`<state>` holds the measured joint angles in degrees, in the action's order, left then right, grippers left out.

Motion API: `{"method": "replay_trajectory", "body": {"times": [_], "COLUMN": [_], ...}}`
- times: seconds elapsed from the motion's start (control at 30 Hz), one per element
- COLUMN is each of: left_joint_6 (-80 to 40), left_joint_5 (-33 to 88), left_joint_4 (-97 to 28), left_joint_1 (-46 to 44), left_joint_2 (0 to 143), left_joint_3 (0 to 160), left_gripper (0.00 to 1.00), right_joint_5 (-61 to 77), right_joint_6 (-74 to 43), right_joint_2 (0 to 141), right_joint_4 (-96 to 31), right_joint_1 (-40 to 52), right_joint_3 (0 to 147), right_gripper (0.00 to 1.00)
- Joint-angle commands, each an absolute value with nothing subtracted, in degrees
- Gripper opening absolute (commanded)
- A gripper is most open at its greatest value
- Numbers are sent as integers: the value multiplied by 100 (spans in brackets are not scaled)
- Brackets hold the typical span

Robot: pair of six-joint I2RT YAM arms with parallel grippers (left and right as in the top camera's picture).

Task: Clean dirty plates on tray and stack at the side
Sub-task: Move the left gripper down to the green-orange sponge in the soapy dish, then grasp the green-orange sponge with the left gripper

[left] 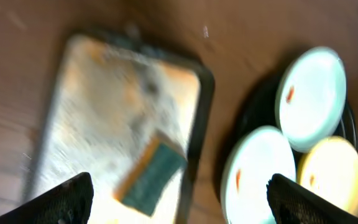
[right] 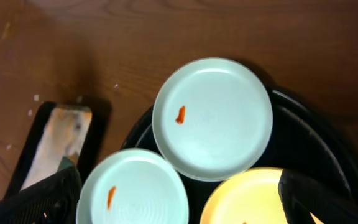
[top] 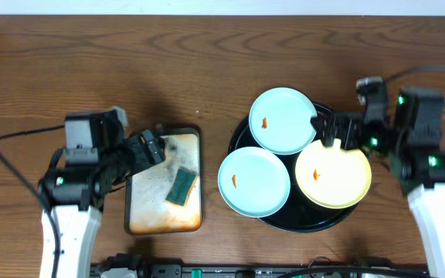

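All three dirty plates [top: 254,181] lay unwashed on the tray [top: 300,219], smears showing. At the tray's far right rim hovered the right gripper [top: 335,131], jaws wide and empty, apparently placed to lift a plate. Left of the tray, the left gripper [top: 153,147], likewise spread and empty, hung over the stained pan [top: 141,208], probably to fetch the sponge [top: 181,186].

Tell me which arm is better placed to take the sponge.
Left. The left gripper, open, is at the pan, near the sponge; the right gripper is far off, over the tray.
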<state>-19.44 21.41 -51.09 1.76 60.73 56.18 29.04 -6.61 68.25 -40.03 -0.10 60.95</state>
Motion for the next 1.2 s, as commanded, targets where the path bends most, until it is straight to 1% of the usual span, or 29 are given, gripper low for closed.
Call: {"method": "replay_trajectory", "body": {"times": [0.0, 0.03, 0.07, 0.13, 0.17, 0.2, 0.23, 0.27, 0.33, 0.43, 0.5, 0.6, 0.63, 0.67, 0.7, 0.73, 0.8, 0.83, 0.87, 1.0, 1.03, 1.07, 1.1, 1.17], "left_joint_6": [-1522, -1337, -1310, -1310, -1310, -1315, -1323, -1400, -1645, -1820, -1811, -1973, -2060, -2075, -2058, -1966, -1699, -1667, -1647, -1487, -1459, -1470, -1516, -1527], "left_joint_5": [2740, 2733, 2578, 2261, 2045, 1752, 1507, 1216, 786, 720, 567, -117, -290, -287, 12, 268, 615, 642, 646, 648, 639, 624, 620, 543], "left_joint_4": [-5391, -5498, -5662, -5808, -5872, -5933, -5953, -5951, -5881, -5575, -5253, -4757, -4569, -4381, -3942, -3682, -3350, -3297, -3267, -3264, -3264, -3262, -3247, -3155], "left_joint_1": [106, 54, -58, -266, -379, -528, -668, -834, -1109, -1431, -1570, -1621, -1621, -1621, -1623, -1623, -1623, -1623, -1623, -1653, -1682, -1710, -1754, -1833], "left_joint_2": [6510, 6650, 6849, 7043, 7102, 7153, 7181, 7199, 7225, 7234, 7234, 7234, 7236, 7236, 7236, 7240, 7262, 7275, 7290, 7358, 7384, 7432, 7491, 7640], "left_joint_3": [5653, 5636, 5631, 5631, 5631, 5618, 5581, 5511, 5319, 4915, 4628, 4237, 4106, 4005, 3815, 3704, 3555, 3520, 3492, 3424, 3395, 3358, 3319, 3264], "left_gripper": [90, 89, 87, 79, 76, 73, 72, 71, 71, 71, 71, 71, 70, 66, 50, 43, 35, 32, 31, 30, 24, 12, 8, 8], "right_joint_5": [3352, 3424, 3461, 3461, 3450, 3452, 3430, 3387, 3223, 2923, 2805, 2808, 2808, 2808, 2808, 2808, 2808, 2805, 2805, 2744, 2744, 2744, 2744, 2744], "right_joint_6": [-1090, -1133, -1135, -1131, -1096, -1031, -1000, -1000, -1000, -1002, -1002, -1002, -1002, -1002, -1004, -1004, -1004, -1004, -1004, -1028, -1028, -1028, -1028, -1028], "right_joint_2": [7247, 7321, 7419, 7472, 7474, 7474, 7474, 7474, 7474, 7474, 7476, 7476, 7474, 7476, 7474, 7476, 7476, 7476, 7476, 7476, 7476, 7476, 7476, 7476], "right_joint_4": [-4021, -3975, -3944, -3955, -4001, -4027, -4075, -4128, -4265, -4475, -4574, -4598, -4593, -4589, -4587, -4587, -4587, -4587, -4587, -4574, -4574, -4578, -4587, -4587], "right_joint_1": [40, 40, 40, 43, 45, 47, 45, 45, 47, 47, 47, 47, 47, 47, 47, 47, 47, 47, 47, 47, 47, 47, 47, 47], "right_joint_3": [6399, 6399, 6399, 6399, 6396, 6396, 6396, 6396, 6396, 6396, 6396, 6396, 6396, 6396, 6396, 6396, 6396, 6396, 6396, 6396, 6396, 6396, 6396, 6396], "right_gripper": [99, 99, 99, 99, 95, 87, 84, 83, 86, 87, 87, 88, 88, 88, 88, 88, 88, 88, 88, 88, 88, 88, 88, 88]}}
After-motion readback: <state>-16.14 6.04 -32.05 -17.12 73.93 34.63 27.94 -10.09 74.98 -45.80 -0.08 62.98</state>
